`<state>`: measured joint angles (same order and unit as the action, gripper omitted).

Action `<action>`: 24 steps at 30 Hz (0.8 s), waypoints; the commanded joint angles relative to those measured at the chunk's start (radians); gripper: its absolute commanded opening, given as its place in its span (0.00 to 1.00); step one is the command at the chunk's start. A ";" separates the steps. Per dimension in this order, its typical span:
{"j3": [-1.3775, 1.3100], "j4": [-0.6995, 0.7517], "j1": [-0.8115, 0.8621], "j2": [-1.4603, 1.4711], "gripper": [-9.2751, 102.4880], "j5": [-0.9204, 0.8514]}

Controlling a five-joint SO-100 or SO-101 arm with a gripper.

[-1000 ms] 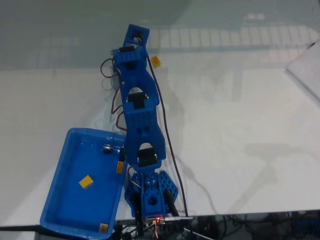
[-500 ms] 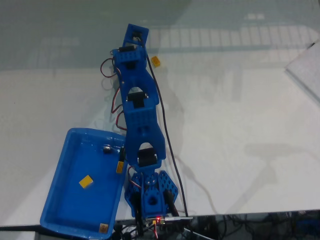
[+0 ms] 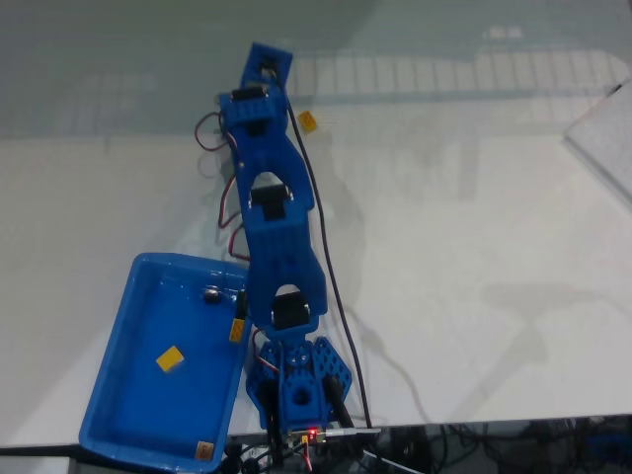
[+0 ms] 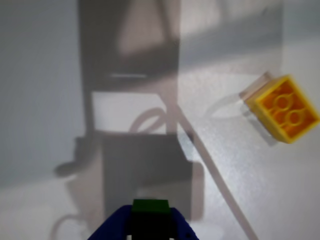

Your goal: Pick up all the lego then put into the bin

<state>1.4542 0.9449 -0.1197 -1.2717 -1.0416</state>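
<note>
Glossy bright blue plastic tray (image 3: 128, 395): holds two yellow bricks, one black brick and one brownish brick. Jointed arm (image 3: 276, 247): blue, black servos. Blue gripper (image 4: 150, 227): dark green brick (image 4: 150, 206) between fingers. Bench (image 3: 474, 247): white. Yellow studded brick (image 4: 282, 108) on bench.

No readable text, labels or numbers anywhere.

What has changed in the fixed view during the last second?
The arm's far end with the gripper shifted slightly up the picture. The yellow brick on the table, the bin and the bricks inside it stayed put.
</note>
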 commanded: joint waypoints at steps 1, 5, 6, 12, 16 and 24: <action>-0.014 0.043 -0.048 -0.201 0.08 0.028; 0.067 0.127 -0.133 -0.506 0.08 0.048; 0.106 0.149 -0.166 -0.594 0.08 0.046; 0.313 0.399 -0.474 -1.029 0.08 0.005; 0.337 0.655 -0.727 -1.154 0.08 -0.014; 0.388 0.885 -1.078 -1.212 0.08 0.000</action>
<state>1.8285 1.8101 -1.1275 -2.4682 -1.0431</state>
